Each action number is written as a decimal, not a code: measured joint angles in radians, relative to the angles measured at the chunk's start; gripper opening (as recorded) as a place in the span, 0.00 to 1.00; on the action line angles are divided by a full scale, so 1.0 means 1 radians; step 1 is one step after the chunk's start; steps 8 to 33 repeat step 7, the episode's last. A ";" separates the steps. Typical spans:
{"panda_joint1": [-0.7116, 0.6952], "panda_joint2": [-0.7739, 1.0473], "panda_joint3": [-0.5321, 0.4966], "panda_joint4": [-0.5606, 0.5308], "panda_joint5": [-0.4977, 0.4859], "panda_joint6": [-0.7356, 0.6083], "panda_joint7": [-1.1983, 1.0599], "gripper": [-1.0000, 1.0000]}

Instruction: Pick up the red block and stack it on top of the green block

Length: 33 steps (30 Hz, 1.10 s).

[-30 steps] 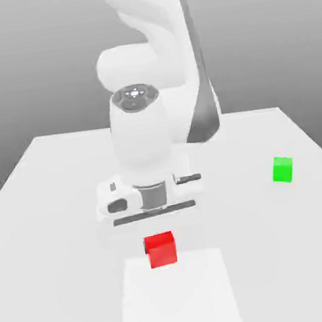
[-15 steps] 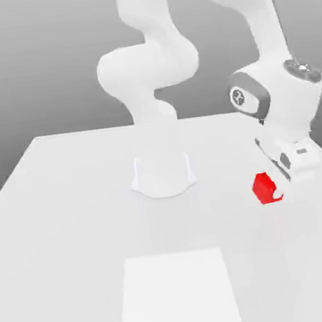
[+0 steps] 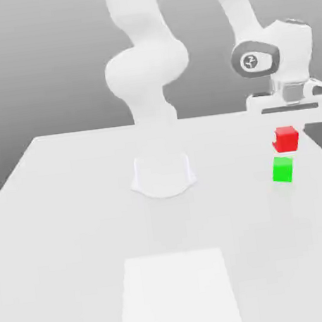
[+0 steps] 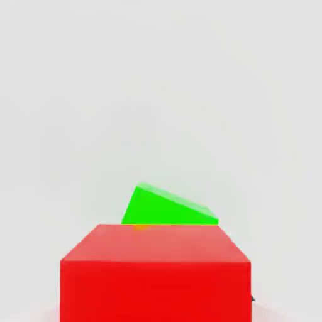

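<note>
**A:** Red block point(image 3: 285, 138) is up off the bench point(image 3: 72, 224), hanging just above the green block point(image 3: 282, 169), which sits on the bench. Looks like a small gap between them, not touching.

**B:** So the pickup's done? What's the claw point(image 3: 285, 121) doing?

**A:** Yep, I'd call that part finished. The claw is clenched on the red block, pointing straight down over the green block. From the hand camera, the red block point(image 4: 155, 270) covers most of the green block point(image 4: 166, 207), so it seems roughly lined up, maybe slightly off.

**B:** What's left then?

**A:** Lower it onto the green block, let go, back away. Alignment's the risky bit, I reckon.
</note>
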 joint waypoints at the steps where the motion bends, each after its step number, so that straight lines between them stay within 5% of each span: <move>1: -0.014 0.026 0.005 -0.001 -0.037 0.025 0.024 0.00; 4: -0.050 0.110 -0.013 -0.002 -0.221 0.097 0.148 0.00; 5: -0.050 0.135 -0.035 -0.001 -0.292 0.115 0.197 1.00; 33: -0.074 0.135 -0.035 -0.001 -0.292 0.115 0.197 1.00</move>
